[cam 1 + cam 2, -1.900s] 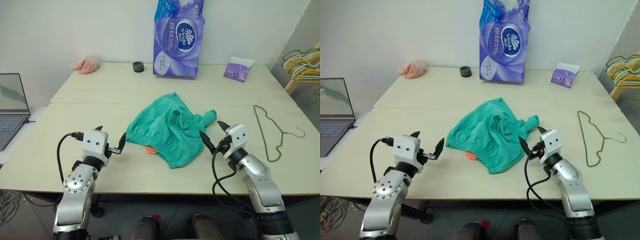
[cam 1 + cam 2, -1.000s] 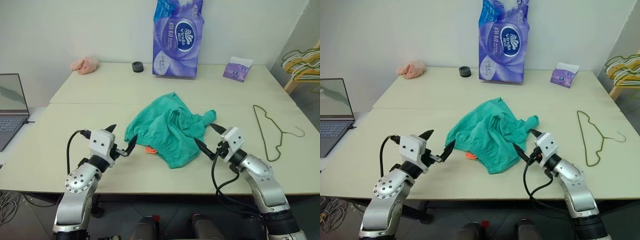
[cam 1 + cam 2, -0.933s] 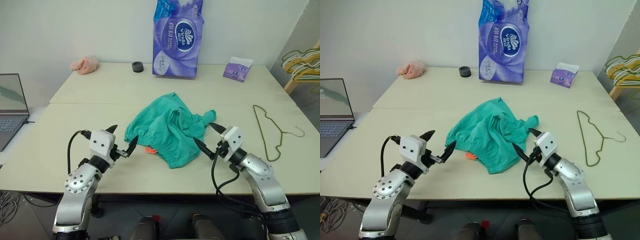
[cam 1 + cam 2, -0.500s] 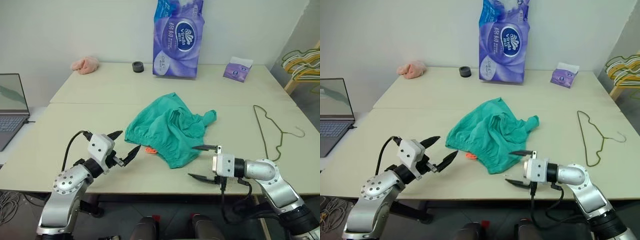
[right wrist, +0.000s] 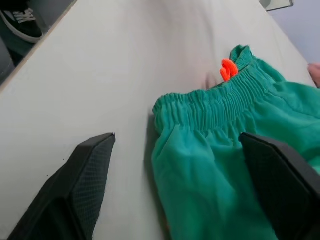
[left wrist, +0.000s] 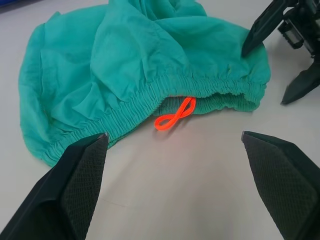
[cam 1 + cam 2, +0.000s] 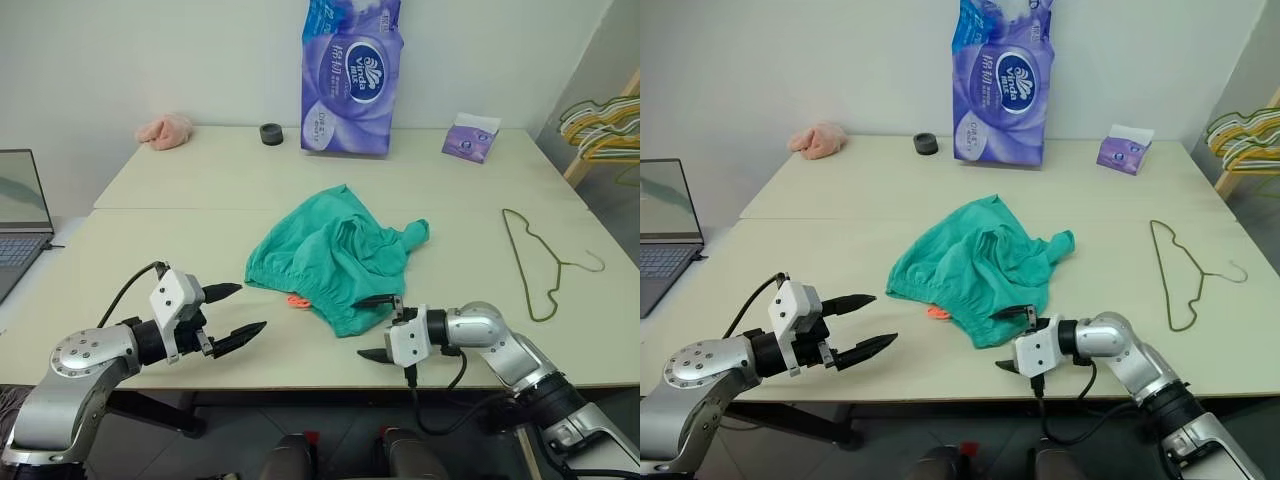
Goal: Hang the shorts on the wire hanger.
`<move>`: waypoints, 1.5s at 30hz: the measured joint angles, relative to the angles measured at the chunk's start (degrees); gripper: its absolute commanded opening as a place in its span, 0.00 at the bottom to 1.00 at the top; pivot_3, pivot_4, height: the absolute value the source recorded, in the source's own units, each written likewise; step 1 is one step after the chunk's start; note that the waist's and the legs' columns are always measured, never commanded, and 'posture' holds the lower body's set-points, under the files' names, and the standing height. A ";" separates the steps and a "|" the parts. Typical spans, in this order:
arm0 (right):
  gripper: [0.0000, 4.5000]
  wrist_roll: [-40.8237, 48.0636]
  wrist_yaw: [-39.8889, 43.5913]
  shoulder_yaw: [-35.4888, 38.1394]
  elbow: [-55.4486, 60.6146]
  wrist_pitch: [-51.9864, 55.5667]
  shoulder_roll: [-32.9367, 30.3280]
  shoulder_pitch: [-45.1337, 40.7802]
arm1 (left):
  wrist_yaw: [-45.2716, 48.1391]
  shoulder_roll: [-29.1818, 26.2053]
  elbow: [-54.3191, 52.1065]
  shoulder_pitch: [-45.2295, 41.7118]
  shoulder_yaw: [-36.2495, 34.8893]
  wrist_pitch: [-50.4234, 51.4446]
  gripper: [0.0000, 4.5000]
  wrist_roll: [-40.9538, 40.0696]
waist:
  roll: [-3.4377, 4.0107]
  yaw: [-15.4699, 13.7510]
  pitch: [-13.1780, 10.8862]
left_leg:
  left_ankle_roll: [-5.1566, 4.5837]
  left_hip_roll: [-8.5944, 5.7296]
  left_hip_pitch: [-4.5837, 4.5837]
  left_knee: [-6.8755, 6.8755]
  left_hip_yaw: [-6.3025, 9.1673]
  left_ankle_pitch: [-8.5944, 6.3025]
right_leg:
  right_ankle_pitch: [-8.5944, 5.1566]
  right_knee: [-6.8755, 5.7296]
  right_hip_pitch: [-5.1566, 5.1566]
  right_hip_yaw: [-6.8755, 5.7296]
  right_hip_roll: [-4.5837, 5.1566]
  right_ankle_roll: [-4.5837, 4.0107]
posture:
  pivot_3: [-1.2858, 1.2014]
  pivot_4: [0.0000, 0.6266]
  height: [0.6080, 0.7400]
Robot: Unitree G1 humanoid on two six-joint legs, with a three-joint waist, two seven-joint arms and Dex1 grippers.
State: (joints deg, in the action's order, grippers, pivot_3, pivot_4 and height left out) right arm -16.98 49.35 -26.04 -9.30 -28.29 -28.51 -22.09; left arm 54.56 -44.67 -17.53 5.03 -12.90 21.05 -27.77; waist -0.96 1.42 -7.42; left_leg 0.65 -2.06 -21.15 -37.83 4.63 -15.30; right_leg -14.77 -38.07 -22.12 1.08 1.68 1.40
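While crumpled on table (image 7: 120, 215): shorts (image 7: 335, 255), unhung.
Flanked by left gripper (image 7: 232, 312) and right gripper (image 7: 375, 326), jaws wide apart, empty; hanger (image 7: 535, 265) well right of shorts.

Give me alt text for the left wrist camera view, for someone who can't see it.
Teal-green shorts lie crumpled on a pale table, gathered waistband toward the camera with a small orange loop tag poking out. The left gripper frames the waistband with open black fingers; the right gripper reaches in at the far corner.
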 measured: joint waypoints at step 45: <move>0.98 35.95 15.17 13.70 21.05 35.72 -17.84 -1.61 | 1.79 0.57 5.20 -3.61 1.68 0.75 1.00 -0.07 | 0.13 1.06 -0.36 | 0.02 0.68 0.30 0.76 0.01 -0.02 | -0.16 0.03 -0.07 0.01 -0.56 -0.37 | 0.48 0.16 1.00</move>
State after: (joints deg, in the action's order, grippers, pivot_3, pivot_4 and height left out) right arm 18.97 64.52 -12.33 11.75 7.43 -46.35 -23.69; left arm 56.35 -44.10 -12.33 1.42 -11.22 21.80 -27.84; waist -0.83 2.48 -7.78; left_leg 0.67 -1.38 -20.85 -37.07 4.64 -15.32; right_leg -14.93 -38.04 -22.19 1.09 1.13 1.02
